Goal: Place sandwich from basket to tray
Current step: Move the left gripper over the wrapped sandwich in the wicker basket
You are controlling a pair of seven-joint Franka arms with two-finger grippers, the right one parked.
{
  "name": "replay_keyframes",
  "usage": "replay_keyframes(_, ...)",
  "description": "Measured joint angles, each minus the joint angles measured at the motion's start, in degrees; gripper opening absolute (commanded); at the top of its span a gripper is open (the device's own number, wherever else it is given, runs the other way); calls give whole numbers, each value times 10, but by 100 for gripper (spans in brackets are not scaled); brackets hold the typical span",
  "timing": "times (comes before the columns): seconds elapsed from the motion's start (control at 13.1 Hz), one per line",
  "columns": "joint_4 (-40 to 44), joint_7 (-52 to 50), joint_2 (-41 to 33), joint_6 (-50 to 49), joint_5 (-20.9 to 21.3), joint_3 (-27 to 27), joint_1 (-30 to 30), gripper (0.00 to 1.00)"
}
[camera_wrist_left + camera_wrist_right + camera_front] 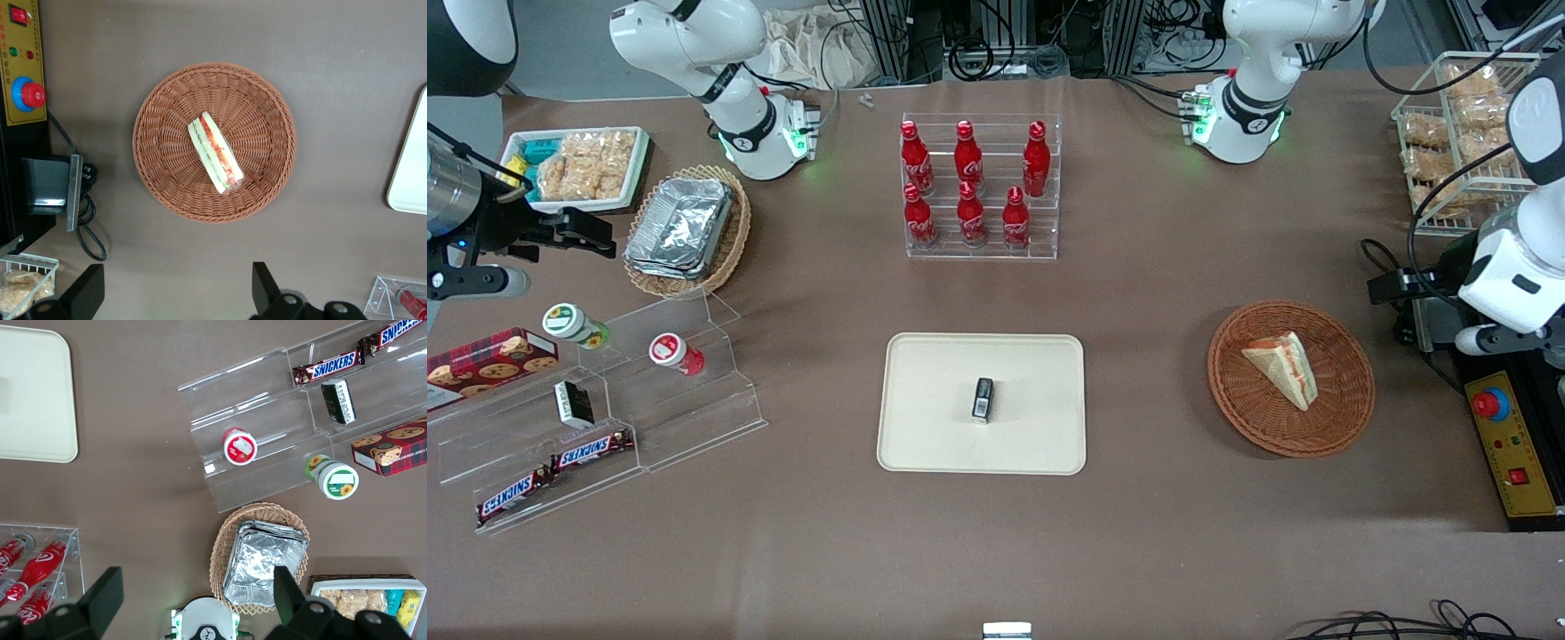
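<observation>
Reddish-brown wicker basket (215, 141) holding the sandwich (215, 153), whose long axis runs diagonally across the weave. Left gripper (177, 293) hovers well above, fingers spread wide and empty; the sandwich lies ahead of them, apart from the cream tray (982, 403).

Wrist camera straight above basket (215, 141)

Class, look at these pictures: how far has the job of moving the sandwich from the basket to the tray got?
Nothing looks done yet: the sandwich lies in the basket, untouched. The claw hangs open above the table beside the basket, holding nothing. The tray carries only a small dark object. Left to do: lower onto the sandwich, grip it, carry it over and set it on a bare part of the tray.
</observation>
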Motion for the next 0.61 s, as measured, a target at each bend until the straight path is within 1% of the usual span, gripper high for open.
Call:
replay_keyframes(0.38, 6, 0, 2, -7, 0, 0, 0, 99)
replay_keyframes(0.61, 4, 18, 10, -21, 1, 0, 0, 99)
